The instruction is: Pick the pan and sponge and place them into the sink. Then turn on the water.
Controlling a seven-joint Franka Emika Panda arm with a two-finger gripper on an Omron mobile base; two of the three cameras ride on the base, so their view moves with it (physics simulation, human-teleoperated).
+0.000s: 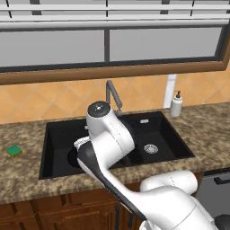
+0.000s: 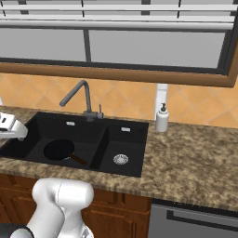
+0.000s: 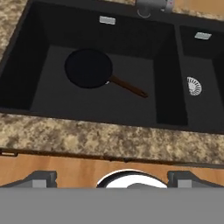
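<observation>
Black pan [image 3: 89,68] sits in our sink [image 3: 96,34] already; sponge [image 1: 14,151] still on the counter [image 1: 27,175], tap [image 2: 78,96] off; our gripper's open and empty

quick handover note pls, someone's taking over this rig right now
Tool: empty; the hand view looks down on the sink, its fingers low at the counter's front edge, apart.
Pan: lies in the wide basin of the sink, handle toward the divider. Done.
Sponge: on the counter left of the sink. Still to be picked and dropped in.
Tap: no water seen running. Turn it on last.
</observation>
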